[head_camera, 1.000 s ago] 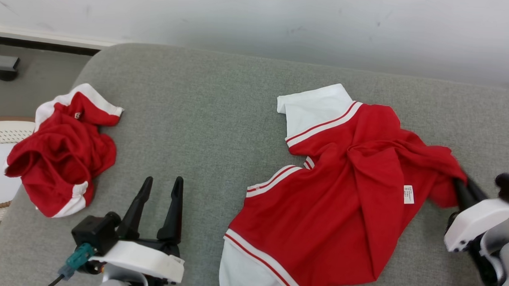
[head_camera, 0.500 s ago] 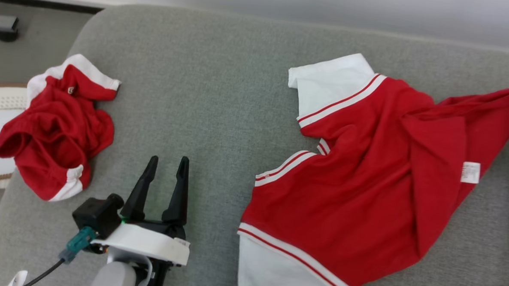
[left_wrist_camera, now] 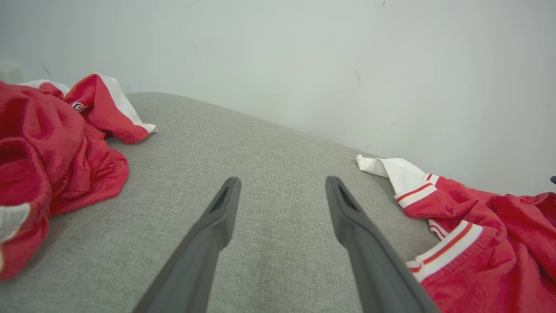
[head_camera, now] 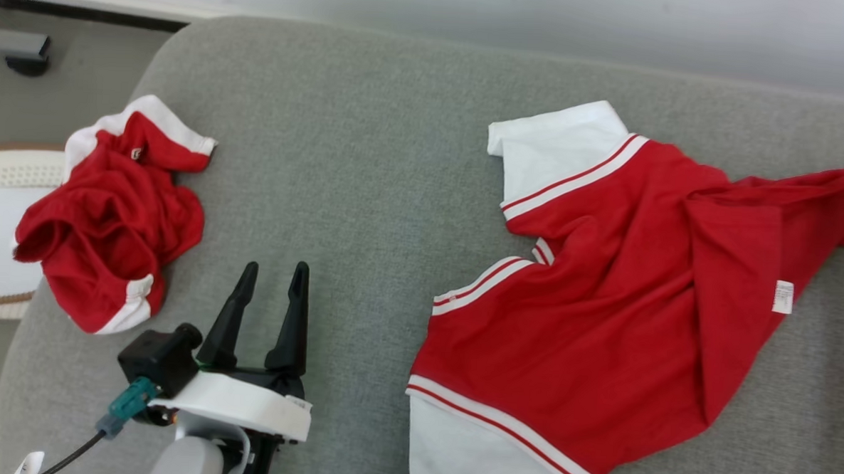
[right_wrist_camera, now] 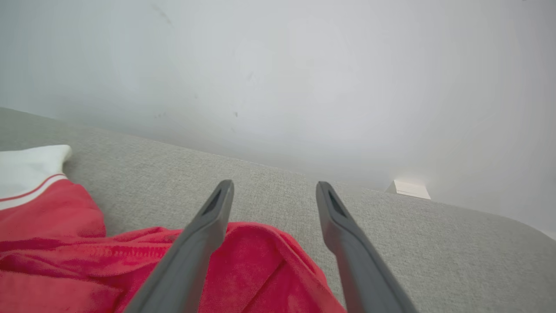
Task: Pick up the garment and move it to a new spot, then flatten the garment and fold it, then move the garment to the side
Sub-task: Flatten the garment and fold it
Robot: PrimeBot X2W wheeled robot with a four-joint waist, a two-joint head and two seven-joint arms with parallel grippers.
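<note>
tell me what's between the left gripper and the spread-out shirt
Bare grey cushion: in the head view nothing lies between the left gripper and the spread-out shirt.

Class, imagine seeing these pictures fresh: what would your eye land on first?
A big red-and-white garment sprawls across the right of the grey cushion, one corner drawn toward the open right gripper. A second, crumpled red garment sits at the left, the open left gripper between them.
</note>
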